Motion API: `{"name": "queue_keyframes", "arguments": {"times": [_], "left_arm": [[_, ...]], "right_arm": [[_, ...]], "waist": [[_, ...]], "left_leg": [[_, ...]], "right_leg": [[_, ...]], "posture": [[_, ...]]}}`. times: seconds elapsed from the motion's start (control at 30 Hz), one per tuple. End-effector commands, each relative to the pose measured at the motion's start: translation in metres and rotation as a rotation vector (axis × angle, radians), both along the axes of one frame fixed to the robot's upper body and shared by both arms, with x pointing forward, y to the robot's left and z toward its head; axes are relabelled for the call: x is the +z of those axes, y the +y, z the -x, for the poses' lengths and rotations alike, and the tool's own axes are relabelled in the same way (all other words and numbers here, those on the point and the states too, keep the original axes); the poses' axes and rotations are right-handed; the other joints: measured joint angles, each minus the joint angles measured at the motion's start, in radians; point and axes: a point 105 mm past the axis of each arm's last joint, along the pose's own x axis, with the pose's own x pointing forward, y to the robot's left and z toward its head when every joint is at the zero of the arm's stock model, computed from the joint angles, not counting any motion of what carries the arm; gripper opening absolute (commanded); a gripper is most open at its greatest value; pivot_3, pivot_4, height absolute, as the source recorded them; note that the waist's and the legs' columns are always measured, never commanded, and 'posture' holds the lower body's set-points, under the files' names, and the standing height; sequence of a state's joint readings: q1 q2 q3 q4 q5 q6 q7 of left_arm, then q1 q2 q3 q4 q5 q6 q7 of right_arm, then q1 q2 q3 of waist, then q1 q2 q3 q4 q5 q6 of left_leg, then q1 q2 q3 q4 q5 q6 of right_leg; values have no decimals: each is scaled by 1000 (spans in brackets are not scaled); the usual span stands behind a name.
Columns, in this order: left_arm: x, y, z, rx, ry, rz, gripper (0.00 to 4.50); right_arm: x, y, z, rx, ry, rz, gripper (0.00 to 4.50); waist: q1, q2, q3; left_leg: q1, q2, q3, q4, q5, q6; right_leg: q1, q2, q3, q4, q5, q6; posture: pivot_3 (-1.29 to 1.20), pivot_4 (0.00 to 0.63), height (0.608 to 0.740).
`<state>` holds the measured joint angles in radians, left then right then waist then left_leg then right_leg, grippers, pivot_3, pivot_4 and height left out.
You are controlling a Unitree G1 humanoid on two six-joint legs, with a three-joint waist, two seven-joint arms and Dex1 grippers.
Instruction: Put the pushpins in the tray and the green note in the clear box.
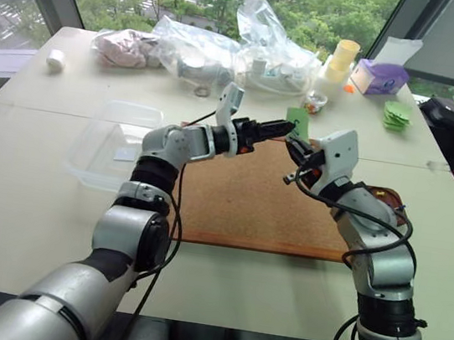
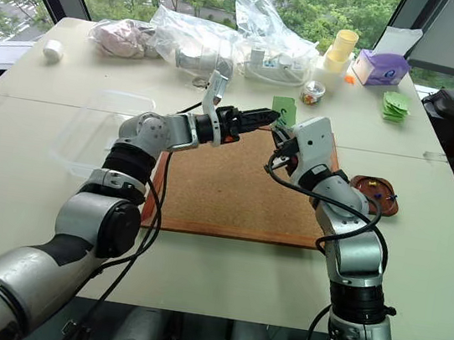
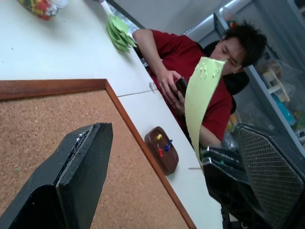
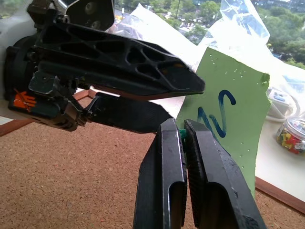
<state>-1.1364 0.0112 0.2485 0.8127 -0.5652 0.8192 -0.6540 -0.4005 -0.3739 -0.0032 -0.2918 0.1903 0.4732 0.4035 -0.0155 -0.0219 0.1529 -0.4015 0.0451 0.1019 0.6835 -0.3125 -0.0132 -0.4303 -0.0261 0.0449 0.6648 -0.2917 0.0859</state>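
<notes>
Right claw (image 4: 183,138): pinched a green pushpin with the green note (image 4: 228,114) stuck on it, above the cork board (image 2: 232,192).
Left claw (image 2: 260,118): spread wide beside it.
Risk: a mistimed handover could drop the note short of the clear box (image 1: 117,142).

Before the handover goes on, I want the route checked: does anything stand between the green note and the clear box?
The left gripper, jaws open, sits beside the green note, which is stuck on the pushpin that the right gripper pinches above the cork board. That left arm lies along the way to the clear box; nothing else visible does.
</notes>
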Motion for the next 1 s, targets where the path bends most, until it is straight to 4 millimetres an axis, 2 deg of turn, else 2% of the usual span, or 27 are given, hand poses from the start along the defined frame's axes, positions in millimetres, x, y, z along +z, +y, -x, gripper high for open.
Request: {"name": "queue_keyframes", "arguments": {"times": [0.03,0.13,0.37,0.47,0.6,0.77,0.83,0.9,1.0], "left_arm": [[12,-9,-7,25,-64,-1,4468],[8,-18,-7,4,-98,-19,3628],[4,-22,-8,2,-71,-13,66],[4,-20,-8,-8,-72,-12,22],[-6,-12,-13,40,-121,-93,22],[-26,5,-18,79,-124,-167,22],[-27,11,-18,82,-109,-155,22],[-26,16,-17,74,-99,-134,22],[-22,21,-14,58,-112,-130,22]], "right_arm": [[14,7,7,29,-71,8,0],[12,9,8,33,-70,25,0],[13,10,9,31,-80,30,0],[13,10,10,33,-86,36,0],[16,10,12,28,-103,31,0],[41,0,20,-16,-144,-155,0],[47,-12,21,-53,-125,-279,0],[48,-34,18,-129,-96,-403,0],[43,-64,16,-233,-67,-460,0]], "waist": [[1,0,0],[1,0,0],[-1,0,0],[-1,0,0],[0,0,0],[-2,0,0],[-6,1,0],[-1,0,0],[6,0,0]], "left_leg": [[0,0,0,0,0,0],[0,-3,0,0,0,0],[0,-3,0,0,0,0],[0,-3,0,0,0,0],[0,-3,0,0,0,0],[0,-3,0,0,0,0],[0,-1,0,0,0,0],[0,1,0,0,0,-1],[-1,0,-1,1,1,-1]], "right_leg": [[0,0,0,0,0,0],[0,0,0,0,0,0],[0,1,0,0,0,0],[0,1,0,0,0,0],[0,1,0,0,0,0],[0,1,0,0,0,0],[-1,1,1,1,0,0],[-1,1,0,2,0,0],[-1,0,-1,2,0,0]], "posture": [[0,150,738],[0,150,738],[0,150,738],[0,150,738],[0,150,738],[0,150,738],[0,150,738],[0,150,738],[0,150,738]]}}
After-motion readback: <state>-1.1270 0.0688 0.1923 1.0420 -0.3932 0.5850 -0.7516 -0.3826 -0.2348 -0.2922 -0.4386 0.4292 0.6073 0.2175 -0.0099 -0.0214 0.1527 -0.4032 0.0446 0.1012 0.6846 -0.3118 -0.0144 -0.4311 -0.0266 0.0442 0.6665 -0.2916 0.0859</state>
